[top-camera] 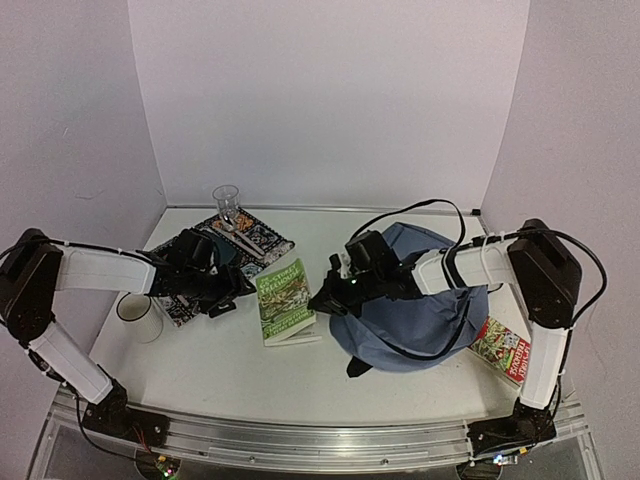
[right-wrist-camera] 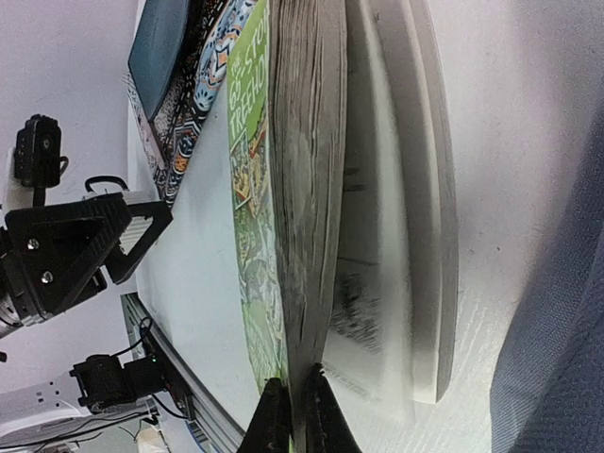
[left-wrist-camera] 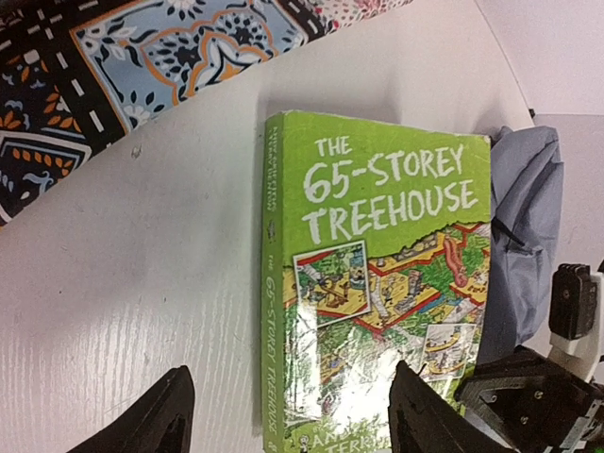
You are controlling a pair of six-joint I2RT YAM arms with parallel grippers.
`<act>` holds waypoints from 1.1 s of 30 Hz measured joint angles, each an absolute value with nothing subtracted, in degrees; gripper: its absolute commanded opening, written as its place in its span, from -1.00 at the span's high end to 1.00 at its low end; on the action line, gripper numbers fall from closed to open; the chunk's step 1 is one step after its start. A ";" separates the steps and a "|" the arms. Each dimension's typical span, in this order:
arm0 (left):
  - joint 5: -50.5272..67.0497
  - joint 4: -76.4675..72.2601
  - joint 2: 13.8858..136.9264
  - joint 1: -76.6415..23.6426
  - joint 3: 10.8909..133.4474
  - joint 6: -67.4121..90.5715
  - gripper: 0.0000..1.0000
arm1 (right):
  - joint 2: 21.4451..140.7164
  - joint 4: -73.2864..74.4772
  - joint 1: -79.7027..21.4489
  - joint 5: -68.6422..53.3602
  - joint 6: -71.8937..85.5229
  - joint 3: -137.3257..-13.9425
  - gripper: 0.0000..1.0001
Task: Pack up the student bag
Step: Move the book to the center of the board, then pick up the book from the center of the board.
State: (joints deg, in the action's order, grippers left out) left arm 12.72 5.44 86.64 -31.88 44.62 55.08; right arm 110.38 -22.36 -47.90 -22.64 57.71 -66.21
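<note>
Top external view: the student bag (top-camera: pixel 430 310) lies slumped on the right half of the worktop (top-camera: pixel 240 370), a rounded grey-blue heap with a black strap across it. Its right edge covers part of a red book (top-camera: pixel 500 350).

Just left of the bag lies a green book (top-camera: pixel 285 298), "The 65-Storey Treehouse". The right end effector (top-camera: pixel 322 298) meets it at its right edge. The right wrist view shows those fingers pinched together on the cover and upper pages, with a lower sheaf of pages splayed apart.

The left end effector (top-camera: pixel 230 292) hangs just left of the book, fingers spread wide and gripping nothing. The left wrist view shows the spine between them.

Behind it lies a patterned placemat (top-camera: pixel 250 235) with a glass (top-camera: pixel 227 200) at its far edge. A white mug (top-camera: pixel 138 312) stands near the left edge.
</note>
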 measured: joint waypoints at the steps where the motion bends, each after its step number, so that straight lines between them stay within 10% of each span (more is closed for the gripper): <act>1: 13.21 5.31 87.53 -31.88 44.62 54.89 -0.38 | 110.50 -22.31 -47.90 -22.79 57.24 -66.19 0.76; 17: 16.46 4.38 97.50 -33.38 47.95 50.25 -0.18 | 118.71 -18.58 -48.34 -19.93 47.15 -73.23 0.13; 24: 17.87 3.00 99.55 -34.40 48.53 49.49 -0.13 | 121.92 -17.48 -48.29 -19.26 44.66 -77.64 0.95; 33: 17.40 1.05 97.25 -34.40 47.56 51.86 -0.45 | 122.05 -18.75 -47.83 -22.68 47.14 -78.03 1.00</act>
